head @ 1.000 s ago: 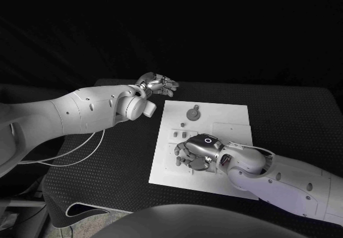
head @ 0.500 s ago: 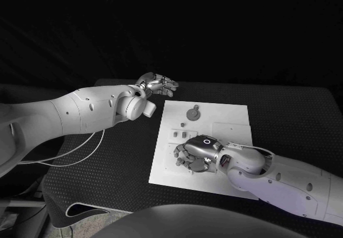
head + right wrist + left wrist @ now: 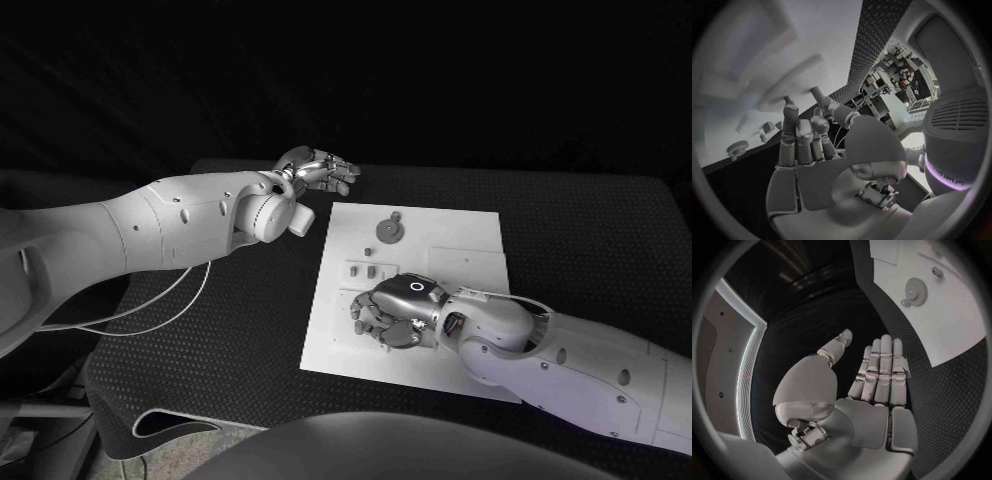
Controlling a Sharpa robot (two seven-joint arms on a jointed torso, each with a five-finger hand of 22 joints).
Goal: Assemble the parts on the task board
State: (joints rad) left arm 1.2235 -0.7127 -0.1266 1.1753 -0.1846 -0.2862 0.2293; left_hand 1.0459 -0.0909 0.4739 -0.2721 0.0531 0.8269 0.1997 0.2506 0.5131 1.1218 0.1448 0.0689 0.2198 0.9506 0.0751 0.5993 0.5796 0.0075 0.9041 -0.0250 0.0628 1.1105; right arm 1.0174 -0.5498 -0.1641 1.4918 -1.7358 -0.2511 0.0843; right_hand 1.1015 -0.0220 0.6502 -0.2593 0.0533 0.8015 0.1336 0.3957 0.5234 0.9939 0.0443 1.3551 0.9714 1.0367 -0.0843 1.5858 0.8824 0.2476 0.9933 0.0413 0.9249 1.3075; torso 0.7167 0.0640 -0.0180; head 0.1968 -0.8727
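Sits in the middle of the black counter (image 3: 216,330): the white board (image 3: 476,240), with the right hand (image 3: 397,310) over its near-left part, palm down. Fingers (image 3: 795,135) of that hand bent down toward the board surface, their tips well clear of it; cannot tell whether any small piece is pinched between them, since the hand covers whatever lies beneath. Just beyond those fingertips, toward the far side of the board: a short row of small grey pieces (image 3: 366,268) standing in their slots. Farther still past the fingertips, near the board's far edge: a round toothed gear (image 3: 389,233) lying flat, with a small knob-like piece (image 3: 395,216) just beyond it and another tiny piece (image 3: 369,251) beside it on the near side. To the outer side of the right fingers: a faint square outline on the board. Hovers off the board, over the counter by its far-left corner: the left hand (image 3: 320,170), holding nothing. Fingers (image 3: 879,370) of that hand stretched out straight and lying side by side, thumb held apart, palm bare. Ahead of and to one side of those fingertips in the left wrist view: the gear (image 3: 916,290) and the tiny piece (image 3: 906,303) next to it, well apart from the hand.
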